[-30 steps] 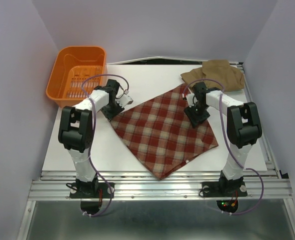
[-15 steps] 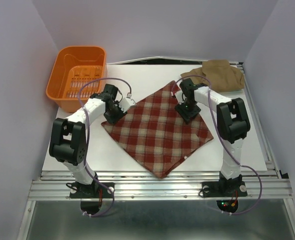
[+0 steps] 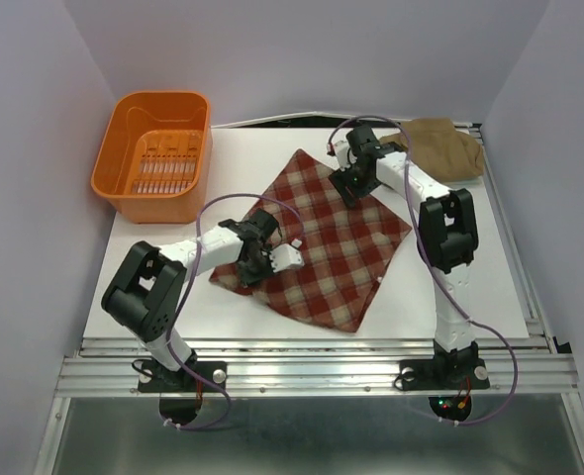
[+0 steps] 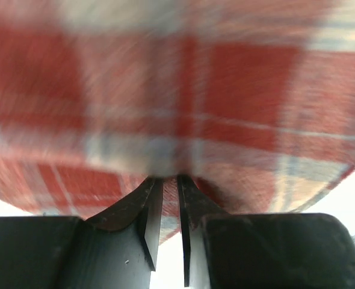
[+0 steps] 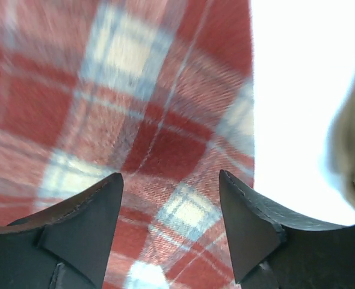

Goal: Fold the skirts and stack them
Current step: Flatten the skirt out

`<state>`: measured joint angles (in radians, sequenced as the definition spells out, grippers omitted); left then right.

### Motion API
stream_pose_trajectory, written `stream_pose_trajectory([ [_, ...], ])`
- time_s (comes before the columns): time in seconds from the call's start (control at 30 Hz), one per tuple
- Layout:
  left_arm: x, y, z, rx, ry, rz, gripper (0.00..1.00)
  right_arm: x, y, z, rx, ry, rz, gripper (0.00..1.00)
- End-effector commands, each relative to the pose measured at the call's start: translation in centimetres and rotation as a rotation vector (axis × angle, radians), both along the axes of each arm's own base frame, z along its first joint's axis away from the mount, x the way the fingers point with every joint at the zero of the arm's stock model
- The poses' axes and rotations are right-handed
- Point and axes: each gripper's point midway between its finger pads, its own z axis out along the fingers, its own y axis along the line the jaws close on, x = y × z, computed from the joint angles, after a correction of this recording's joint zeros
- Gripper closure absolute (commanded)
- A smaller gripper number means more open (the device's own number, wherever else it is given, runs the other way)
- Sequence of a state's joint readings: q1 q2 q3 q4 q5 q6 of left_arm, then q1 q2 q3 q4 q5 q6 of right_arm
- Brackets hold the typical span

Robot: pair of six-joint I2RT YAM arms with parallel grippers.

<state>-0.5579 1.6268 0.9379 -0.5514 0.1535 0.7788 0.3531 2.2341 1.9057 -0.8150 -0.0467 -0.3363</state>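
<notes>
The left gripper is narrow, pinching the motion-blurred left edge of the plaid skirt, which lies mid-table. The right gripper hangs wide over its far right edge, holding nothing. The right arm partly hides the tan skirt at far right.

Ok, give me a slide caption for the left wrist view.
Left gripper pinching the red-and-cream plaid skirt, cloth filling the blurred frame.
</notes>
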Motion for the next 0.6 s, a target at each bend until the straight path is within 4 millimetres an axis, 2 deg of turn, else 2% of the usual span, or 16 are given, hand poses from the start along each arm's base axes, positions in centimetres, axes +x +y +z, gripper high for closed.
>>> stream_pose_trajectory([
  [0.0, -4.8, -3.2, -1.1, -0.057, 0.143, -0.057, 0.73, 2.9, -0.8, 8.2, 0.093, -0.208, -0.052, 0.29],
  [0.03, -5.4, -4.3, -0.9, -0.068, 0.15, -0.085, 0.73, 2.7, -1.6, 9.8, 0.105, -0.231, -0.064, 0.29],
  [0.1, -6.1, -5.8, -0.3, -0.1, 0.175, -0.097, 0.72, 1.6, -3.5, 9.4, 0.095, -0.206, -0.086, 0.29],
  [0.13, -6.2, -7.0, 0.4, -0.121, 0.173, -0.108, 0.72, 1.2, -5.2, 10.2, 0.094, -0.214, -0.11, 0.3],
  [0.2, -6.5, -7.9, 1.3, -0.134, 0.178, -0.114, 0.7, 0.3, -7.0, 9.8, 0.083, -0.193, -0.131, 0.3],
  [0.23, -6.1, -8.6, 2.3, -0.155, 0.16, -0.116, 0.7, -0.8, -8.3, 8.6, 0.066, -0.148, -0.139, 0.32],
  [0.3, -5.7, -9.4, 4.1, -0.183, 0.132, -0.123, 0.7, -2.6, -9.0, 7.5, 0.051, -0.107, -0.135, 0.32],
  [0.4, -4.8, -9.8, 6.2, -0.211, 0.076, -0.122, 0.7, -4.3, -8.9, 6.2, 0.062, -0.062, -0.117, 0.33],
  [0.5, -3.9, -10.0, 6.8, -0.225, 0.032, -0.105, 0.7, -5.2, -8.3, 3.7, 0.087, 0.017, -0.129, 0.34],
  [0.57, -3.7, -9.7, 6.1, -0.213, 0.031, -0.093, 0.7, -5.2, -7.8, 2.7, 0.109, 0.056, -0.139, 0.35],
])
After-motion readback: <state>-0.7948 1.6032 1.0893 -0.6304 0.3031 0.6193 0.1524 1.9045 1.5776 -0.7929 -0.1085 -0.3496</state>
